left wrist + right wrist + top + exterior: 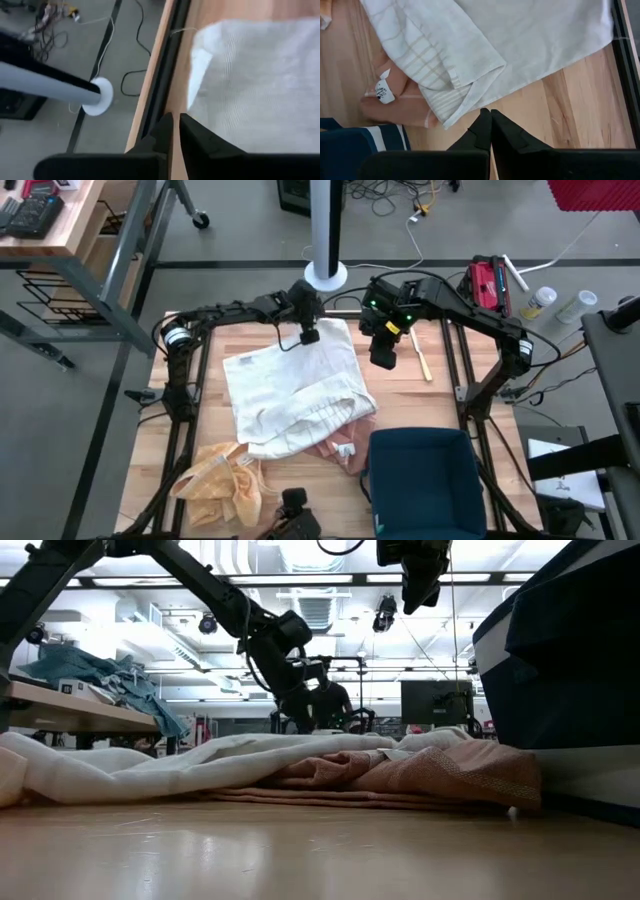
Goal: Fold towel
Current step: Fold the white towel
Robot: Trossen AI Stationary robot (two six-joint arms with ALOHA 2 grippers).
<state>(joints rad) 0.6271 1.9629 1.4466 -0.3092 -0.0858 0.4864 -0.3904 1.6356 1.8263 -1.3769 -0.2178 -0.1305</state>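
Both claws are clenched on nothing: the left claw [310, 336] sits at the far edge of the white towel [295, 395], lying partly folded mid-worktop [420, 400]; the right claw [382, 358] hovers just beside it; folding looks barely begun, so next comes pinching that far hem.

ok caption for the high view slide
Both arms poised at the far edge of a white towel half covering a pink towel, orange cloth and blue bin nearby.
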